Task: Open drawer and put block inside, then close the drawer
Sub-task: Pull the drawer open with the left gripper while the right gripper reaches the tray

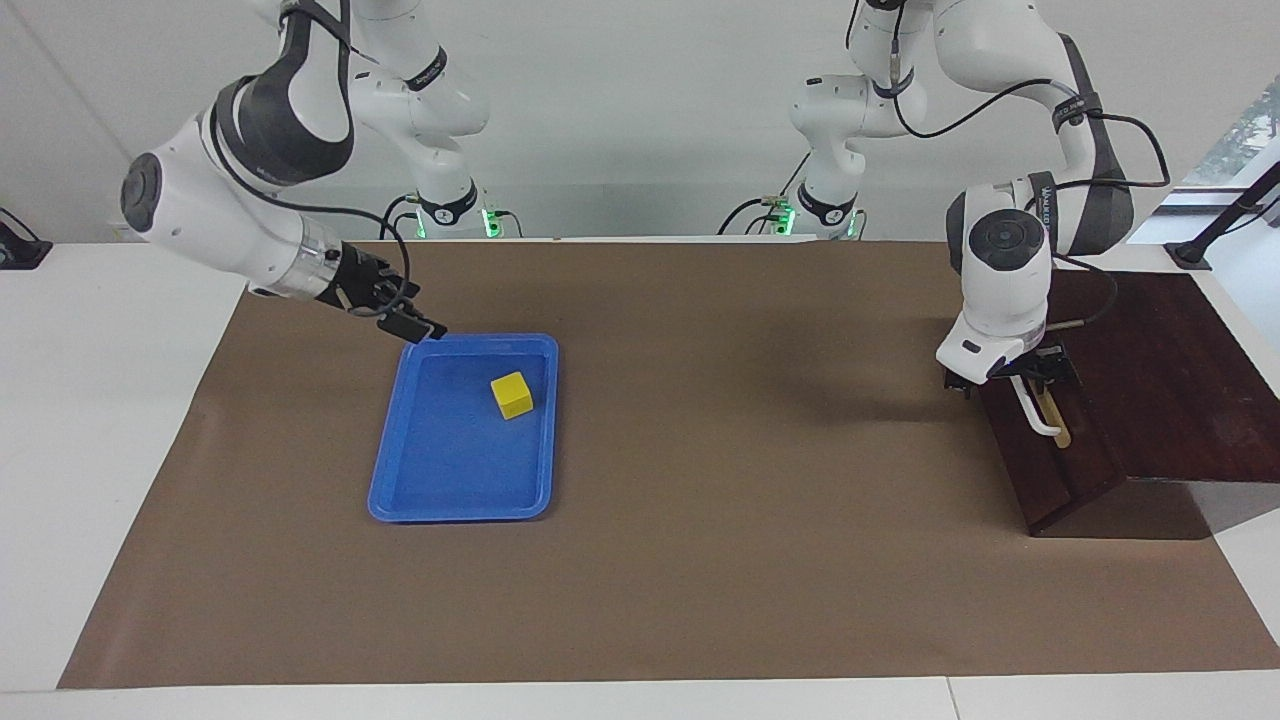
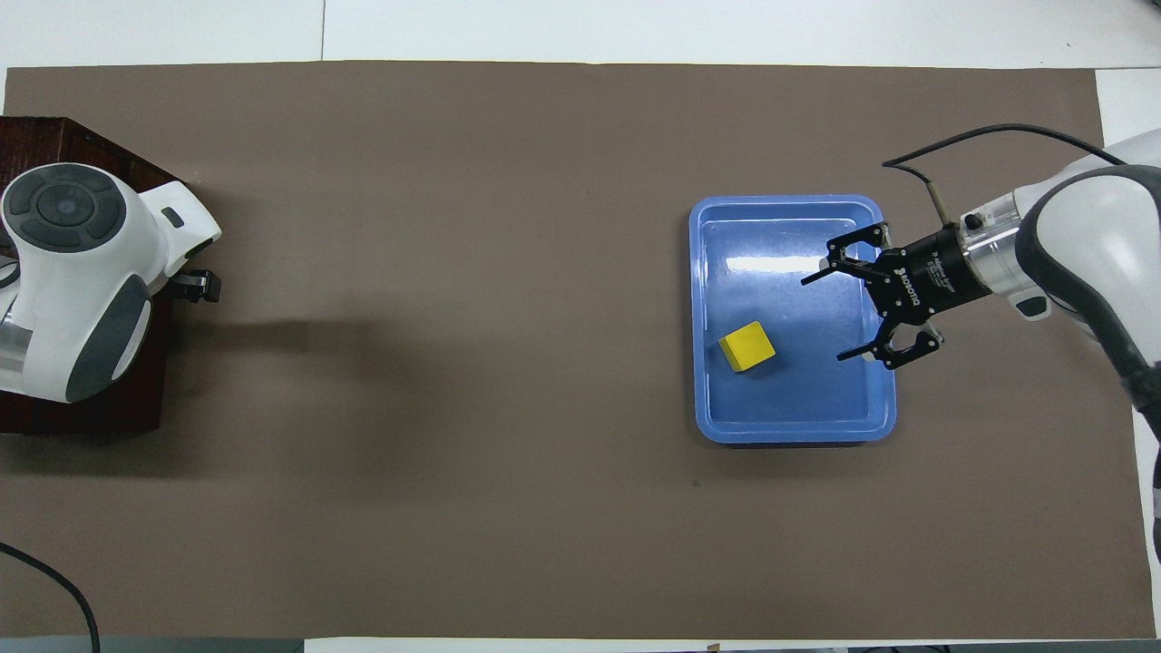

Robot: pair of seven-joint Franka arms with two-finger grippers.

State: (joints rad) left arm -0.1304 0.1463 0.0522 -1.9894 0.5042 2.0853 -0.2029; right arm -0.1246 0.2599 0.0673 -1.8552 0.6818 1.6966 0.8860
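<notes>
The left gripper is down at the white bar handle of the drawer, fingers spread, and the drawer looks shut, so nothing is done yet. The right gripper, fingers spread wide and empty, hangs over the blue tray, where the yellow block lies waiting.

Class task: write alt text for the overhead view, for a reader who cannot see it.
A yellow block lies in a blue tray on a brown mat, with the right gripper open above the tray. At the left arm's end of the table, the left gripper is at the dark wooden drawer.
</notes>
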